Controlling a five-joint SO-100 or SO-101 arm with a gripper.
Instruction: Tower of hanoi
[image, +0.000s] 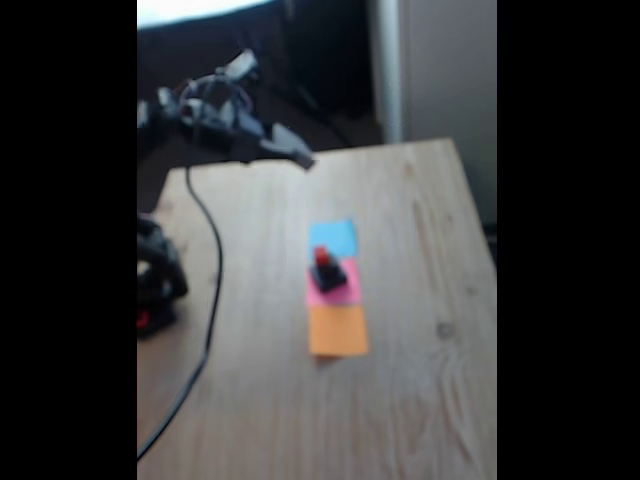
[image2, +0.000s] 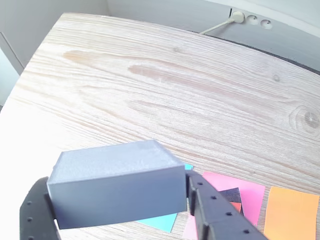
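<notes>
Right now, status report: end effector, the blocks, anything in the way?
End effector shut on large grey block, held above the table. Red cube on black block, on pink square. Blue square and orange square bare.

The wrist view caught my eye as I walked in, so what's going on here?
The gripper holds the large grey block between its fingers, lifted above the wooden table, beyond the far edge of the blue paper square. In the fixed view, a black cube with the tiny red cube on top sits on the pink square. The orange square is bare.
</notes>
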